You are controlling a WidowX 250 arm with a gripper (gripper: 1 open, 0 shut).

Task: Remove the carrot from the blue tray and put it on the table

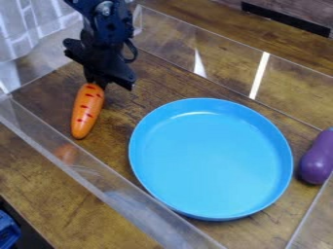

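One gripper (92,82), jaws closed down on the top end of the carrot (88,111), so we read it as pinching the carrot there; the fingertips hide the leafy part, so we can't see how much is in the grip. The carrot's orange body hangs or leans out of the jaws, tip toward the near side, over the wood-grain table (37,156), left of the blue tray (211,156) in the view and well apart from its rim. We can't tell whether its underside touches the wood. Handling, our judgement: light, toy-like, probably stiff plastic or firm foam, not fragile, so we don't need much squeeze. Surface looks smooth, so it may be slick; the dark grooves might add a little bite if we hold across them. End grip leaves the long body free to swing or pivot, and a leafy top may be softer than the body, so we'd go slow and keep the wrist quiet. Best hold for a regrasp is across the thick upper body, just below the top, nearer the balance point; we'd avoid the thin tip. For release we lower till the body lies on wood, then open gently so it doesn't roll toward the clear wall (130,198).
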